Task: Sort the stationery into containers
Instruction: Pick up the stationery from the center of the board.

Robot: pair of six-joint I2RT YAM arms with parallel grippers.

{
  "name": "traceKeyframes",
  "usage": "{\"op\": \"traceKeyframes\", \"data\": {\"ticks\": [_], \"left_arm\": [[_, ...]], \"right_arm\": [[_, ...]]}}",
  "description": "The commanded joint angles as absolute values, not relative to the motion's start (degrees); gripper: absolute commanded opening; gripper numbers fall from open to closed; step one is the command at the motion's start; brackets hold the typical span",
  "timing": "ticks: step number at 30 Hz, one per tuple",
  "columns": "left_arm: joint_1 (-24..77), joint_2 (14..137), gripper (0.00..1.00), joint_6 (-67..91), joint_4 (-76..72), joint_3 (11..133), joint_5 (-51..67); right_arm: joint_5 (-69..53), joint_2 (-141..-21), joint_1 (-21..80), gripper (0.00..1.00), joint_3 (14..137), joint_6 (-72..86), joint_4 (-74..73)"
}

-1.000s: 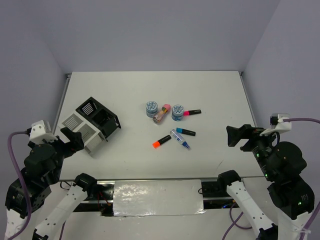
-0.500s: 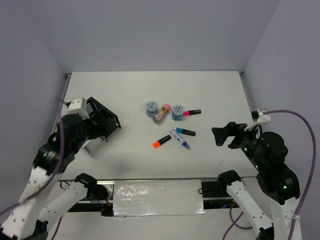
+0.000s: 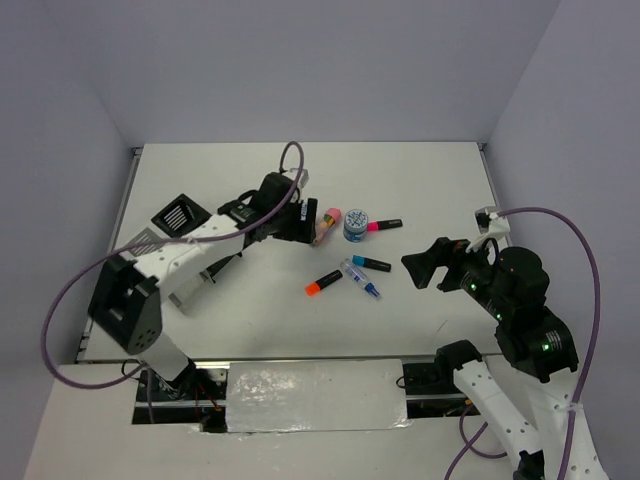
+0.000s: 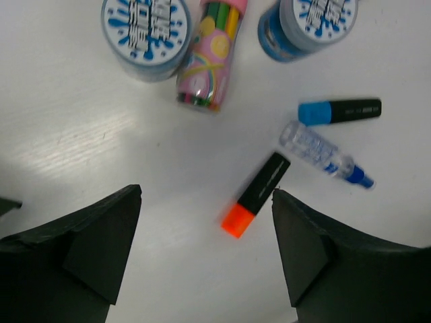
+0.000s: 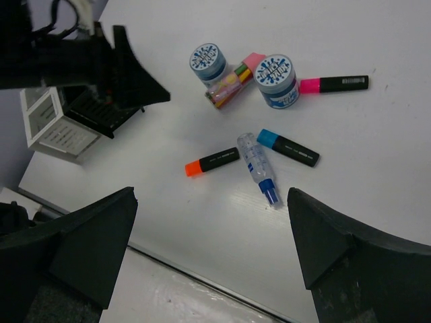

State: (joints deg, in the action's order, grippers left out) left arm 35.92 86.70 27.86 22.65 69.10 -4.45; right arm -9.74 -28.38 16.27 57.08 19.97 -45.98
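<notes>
The stationery lay loose in a cluster near the middle of the white desk [image 3: 440, 190]. Two round blue-and-white patterned jars, one [image 4: 147, 27] on the left and one [image 4: 310, 23] on the right, flanked a pink cylinder [image 4: 209, 57] printed with yellow spots, which lay on its side. Nearer the arms lay an orange-capped black marker [image 4: 256, 194], a blue-capped marker [image 4: 340, 111] and a small clear bottle [image 4: 323, 156] with a blue tip. A pink-capped marker [image 5: 333, 84] lay just beside the right-hand jar. The organizer [image 3: 181, 215], with a black part and a white-grey part with slotted tops, stood well apart at the desk's left side.

A second earlier the left arm [image 3: 200, 245] had been drawn back by the near left edge; it had since reached out across the organizer, and in the overhead view its wrist covered the left-hand jar. The right arm [image 3: 510, 290] had moved in toward the cluster. None of the stationery had shifted.

The left fingers [image 4: 101, 249] pointed down over the desk, spread wide and holding nothing. The right fingers [image 5: 87, 242] hung above the near right side, also wide apart and empty.
</notes>
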Motion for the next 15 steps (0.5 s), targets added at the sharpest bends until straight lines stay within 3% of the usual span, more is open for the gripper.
{"op": "traceKeyframes", "data": {"ticks": [1, 7, 15], "left_arm": [[35.8, 96.5, 0.86, 22.9, 18.0, 77.7, -3.3], [35.8, 106.9, 0.83, 20.7, 22.0, 86.4, -4.6], [35.9, 109.9, 0.83, 18.5, 22.1, 90.7, -3.2]], "right_arm": [[-11.9, -27.2, 16.7, 1.00, 56.7, 19.8, -42.9], [-11.2, -26.4, 16.7, 1.00, 56.3, 18.8, -43.6], [-12.5, -27.3, 16.6, 1.00, 54.1, 19.2, -41.6]]}}
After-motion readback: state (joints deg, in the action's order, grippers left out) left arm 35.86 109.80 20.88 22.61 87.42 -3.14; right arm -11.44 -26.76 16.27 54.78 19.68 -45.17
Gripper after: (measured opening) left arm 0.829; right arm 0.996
